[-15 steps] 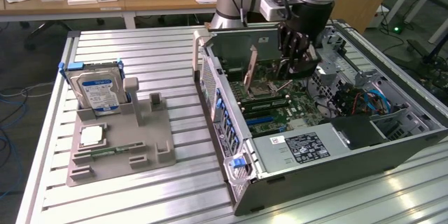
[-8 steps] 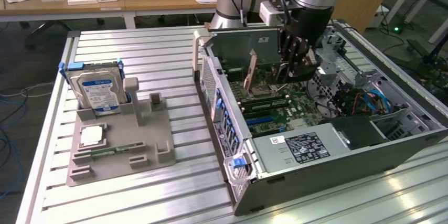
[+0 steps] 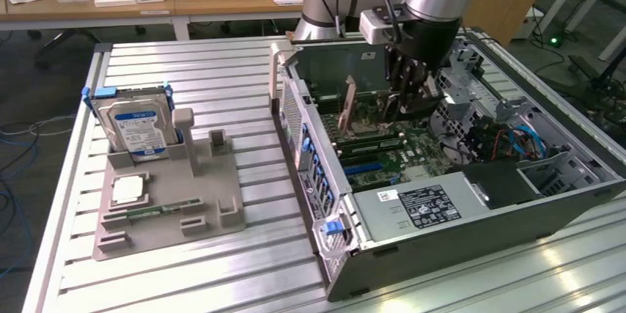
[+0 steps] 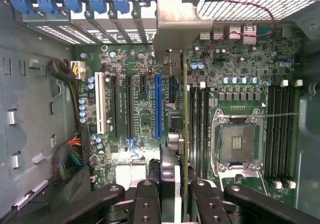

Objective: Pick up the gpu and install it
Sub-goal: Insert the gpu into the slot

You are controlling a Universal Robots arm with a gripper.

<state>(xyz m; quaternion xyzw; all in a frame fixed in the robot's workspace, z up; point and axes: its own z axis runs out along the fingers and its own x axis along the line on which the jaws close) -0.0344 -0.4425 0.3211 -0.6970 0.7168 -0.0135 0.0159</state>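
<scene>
Wrist view shows the pincer (image 4: 172, 194) clenched on the thin, stiff, likely fragile dark gpu card (image 4: 184, 134) edge-on above the green motherboard (image 4: 235, 88), best held by its edges.

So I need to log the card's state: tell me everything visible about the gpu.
The gpu is seen edge-on: a thin green board with a silver metal bracket at one end. It stands upright inside the open computer case, over the motherboard, held between the fingers of the gripper. Whether it is seated in a slot cannot be told.
</scene>
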